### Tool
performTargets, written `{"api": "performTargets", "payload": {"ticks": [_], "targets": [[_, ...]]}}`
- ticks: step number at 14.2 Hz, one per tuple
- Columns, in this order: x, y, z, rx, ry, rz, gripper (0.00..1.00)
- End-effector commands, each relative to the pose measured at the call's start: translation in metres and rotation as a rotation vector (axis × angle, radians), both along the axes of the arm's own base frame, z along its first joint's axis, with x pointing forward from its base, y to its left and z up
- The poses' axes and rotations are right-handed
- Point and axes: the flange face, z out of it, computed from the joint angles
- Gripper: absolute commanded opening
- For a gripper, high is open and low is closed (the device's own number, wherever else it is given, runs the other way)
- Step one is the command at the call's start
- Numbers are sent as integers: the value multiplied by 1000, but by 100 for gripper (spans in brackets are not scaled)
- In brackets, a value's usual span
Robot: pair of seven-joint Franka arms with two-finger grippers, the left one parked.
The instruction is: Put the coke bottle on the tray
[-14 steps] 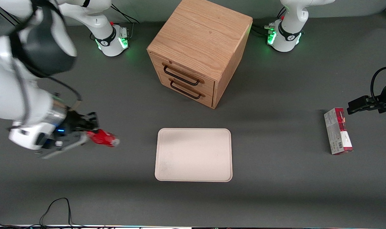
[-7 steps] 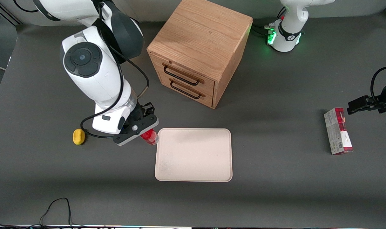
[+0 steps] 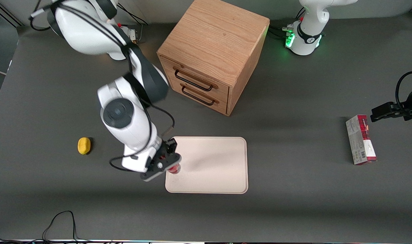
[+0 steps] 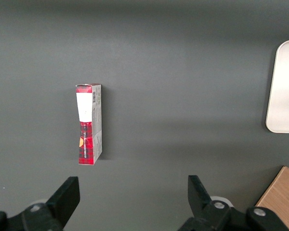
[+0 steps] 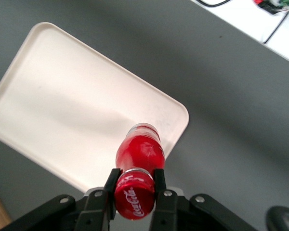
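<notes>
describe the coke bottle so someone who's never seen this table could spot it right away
Find the cream tray on the table, nearer the front camera than the wooden cabinet. At the tray's edge toward the working arm, the gripper is shut on the coke bottle, holding it by its red cap. It is small and red, unlike the yellow lump or the boxy carton.

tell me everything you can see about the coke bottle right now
The coke bottle is small and glossy red, with a red cap bearing white script and a silvery base. It hangs roughly upright, cap up, base pointing down at the tray. The claw is shut on it, one finger on each side of the cap. It is held over the tray's corner nearest the working arm's end; whether the base touches the tray cannot be told.
</notes>
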Motion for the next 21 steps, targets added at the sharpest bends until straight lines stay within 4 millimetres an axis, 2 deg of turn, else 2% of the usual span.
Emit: {"api": "performTargets", "payload": {"ticks": [1,6,7,8,9,11,12,13,15,18,21], "targets": [[13,4,-32,-15,-47,14,13],[16,1,-57,-28,-30,12,14],[16,1,-62,-30,-24,11,18],[17,0,-69,-35,-16,9,33],[17,0,-73,-36,-12,7,60],[16,0,-76,-38,-8,5,88],[16,0,-74,-36,-12,5,100],[16,0,-68,-33,-19,3,100],[16,-1,-50,-28,-33,-1,100],[4,-1,14,-28,-49,1,100],[-20,-18,90,-49,-27,-59,100]]}}
